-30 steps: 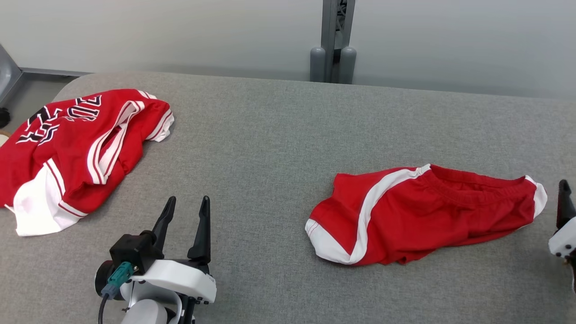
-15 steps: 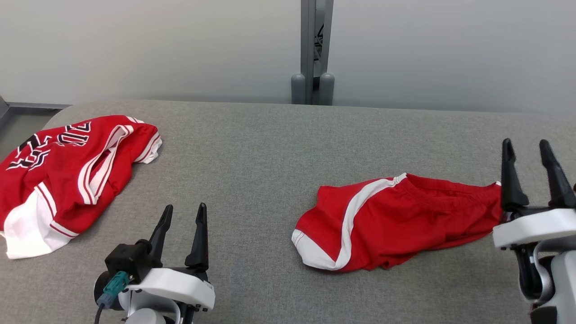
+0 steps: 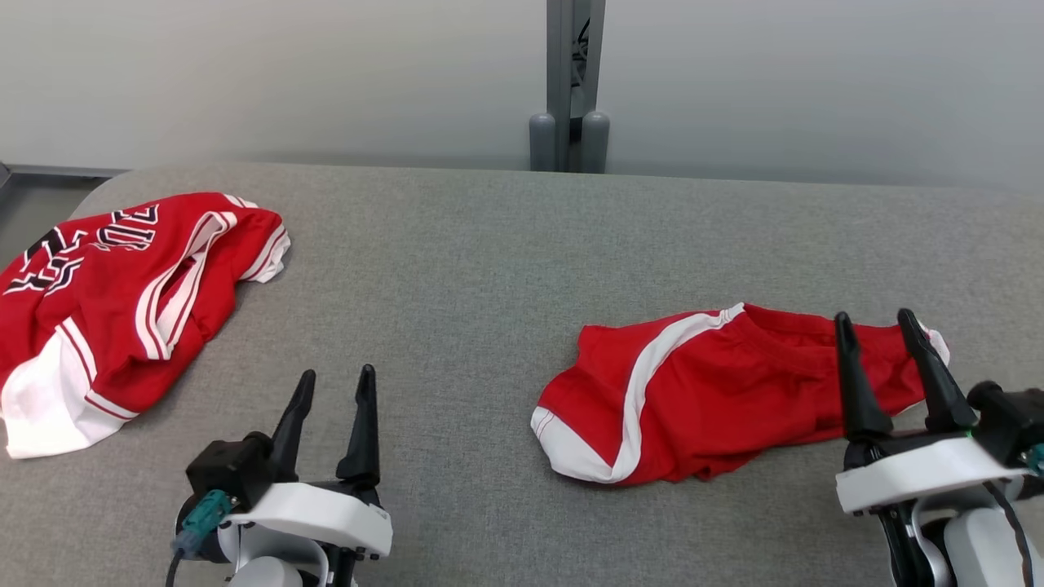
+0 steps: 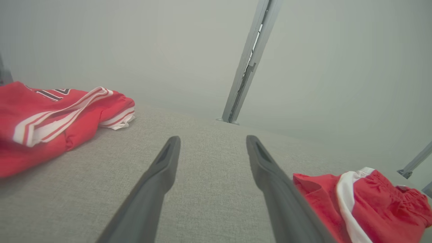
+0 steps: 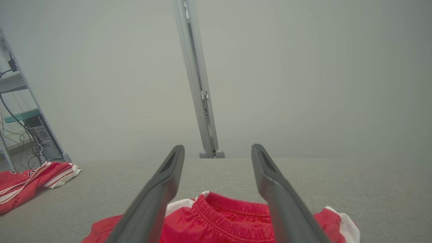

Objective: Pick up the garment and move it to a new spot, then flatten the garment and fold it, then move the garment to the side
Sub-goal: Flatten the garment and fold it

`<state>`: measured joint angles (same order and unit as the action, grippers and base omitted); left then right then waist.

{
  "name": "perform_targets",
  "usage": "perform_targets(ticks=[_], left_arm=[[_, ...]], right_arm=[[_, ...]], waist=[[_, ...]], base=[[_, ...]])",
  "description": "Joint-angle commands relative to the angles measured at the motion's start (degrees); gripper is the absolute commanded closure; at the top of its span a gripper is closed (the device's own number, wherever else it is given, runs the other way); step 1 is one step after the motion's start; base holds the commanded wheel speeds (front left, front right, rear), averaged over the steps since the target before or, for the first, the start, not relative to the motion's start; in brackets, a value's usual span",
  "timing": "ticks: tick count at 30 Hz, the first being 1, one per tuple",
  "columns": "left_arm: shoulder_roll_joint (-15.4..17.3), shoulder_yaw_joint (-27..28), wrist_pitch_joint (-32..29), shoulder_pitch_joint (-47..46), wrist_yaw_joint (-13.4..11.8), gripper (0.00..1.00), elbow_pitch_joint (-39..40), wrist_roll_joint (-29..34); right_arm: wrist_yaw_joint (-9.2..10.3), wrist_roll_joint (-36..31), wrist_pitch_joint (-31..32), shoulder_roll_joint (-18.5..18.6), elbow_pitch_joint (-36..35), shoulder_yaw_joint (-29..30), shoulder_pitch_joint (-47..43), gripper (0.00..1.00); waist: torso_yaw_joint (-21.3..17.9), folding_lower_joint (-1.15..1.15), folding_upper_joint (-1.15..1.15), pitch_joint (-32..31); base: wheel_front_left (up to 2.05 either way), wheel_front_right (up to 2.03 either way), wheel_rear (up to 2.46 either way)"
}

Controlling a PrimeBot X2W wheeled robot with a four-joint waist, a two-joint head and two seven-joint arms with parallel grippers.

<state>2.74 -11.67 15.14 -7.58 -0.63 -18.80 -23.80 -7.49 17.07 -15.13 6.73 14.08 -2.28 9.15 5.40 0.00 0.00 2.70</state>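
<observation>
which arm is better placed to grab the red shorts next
Right. The right tool is open and hovers at the waistband end of the red shorts. The left tool, also open, sits over bare table, well apart from the shorts, so it would likely need a longer reach.

One grey table (image 3: 457,269) bears two red garments, one pair of shorts (image 3: 701,399) and one jersey (image 3: 106,302), with two grippers, the left gripper (image 3: 338,372) and the right gripper (image 3: 873,316), and one grey post (image 3: 568,81).
</observation>
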Motion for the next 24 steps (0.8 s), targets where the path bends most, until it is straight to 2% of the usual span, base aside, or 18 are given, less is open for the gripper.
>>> perform_targets(ticks=[1, 3, 5, 6, 9, 12, 20, 24], left_arm=[[0.3, 0.6, 0.0, -0.9, -0.5, 0.00, 0.3, -0.8], [0.2, 0.6, 0.0, -1.4, -0.3, 0.00, 0.3, -1.8], [0.3, -0.1, 0.0, -1.7, 0.0, 0.00, 0.0, -2.1], [0.3, -0.1, 0.0, -1.7, 0.0, 0.00, 0.0, -2.1], [0.3, -1.6, 0.0, -2.9, -0.1, 0.00, -0.3, -2.9], [0.2, -2.4, 0.0, -3.0, -0.1, 0.00, -0.5, -3.2], [0.2, -3.6, 0.0, -3.7, -0.1, 0.00, -0.7, -3.2], [0.3, -3.8, 0.0, -3.8, -0.3, 0.00, -0.8, -3.3]], right_arm=[[-0.01, 0.6, 0.0, 0.5, 0.2, -0.5, 1.3, 0.00], [-0.01, 1.7, 0.0, 1.0, 1.9, -2.2, 2.5, 0.00], [-0.01, 4.2, 0.8, 3.0, 8.2, -6.6, 5.7, 0.00], [-0.01, 4.2, 0.8, 3.0, 8.2, -6.6, 5.7, 0.00], [-0.02, 9.5, 4.4, 5.4, 15.4, -10.6, 11.0, 0.00], [-0.02, 12.9, 6.4, 7.0, 19.2, -13.1, 14.9, 0.00], [-0.01, 20.3, 12.6, 10.4, 26.7, -18.5, 21.5, 0.00], [-0.02, 24.1, 14.5, 11.1, 27.7, -21.3, 23.0, 0.00]], waist=[[0.4, 0.00, 0.00, 0.7], [0.9, 0.00, 0.00, 1.5], [1.9, 0.00, 0.00, 2.3], [1.9, 0.00, 0.00, 2.3], [3.5, 0.00, 0.00, 3.3], [4.3, 0.00, 0.00, 3.9], [6.6, 0.00, 0.00, 5.2], [7.2, 0.00, 0.00, 5.4]], base=[[0.00, 0.00, 0.00], [0.00, 0.00, 0.00], [0.00, 0.00, 0.00], [0.00, 0.00, 0.00], [0.00, 0.00, 0.00], [0.00, 0.00, 0.00], [0.00, 0.00, 0.00], [0.00, 0.00, 0.00]])
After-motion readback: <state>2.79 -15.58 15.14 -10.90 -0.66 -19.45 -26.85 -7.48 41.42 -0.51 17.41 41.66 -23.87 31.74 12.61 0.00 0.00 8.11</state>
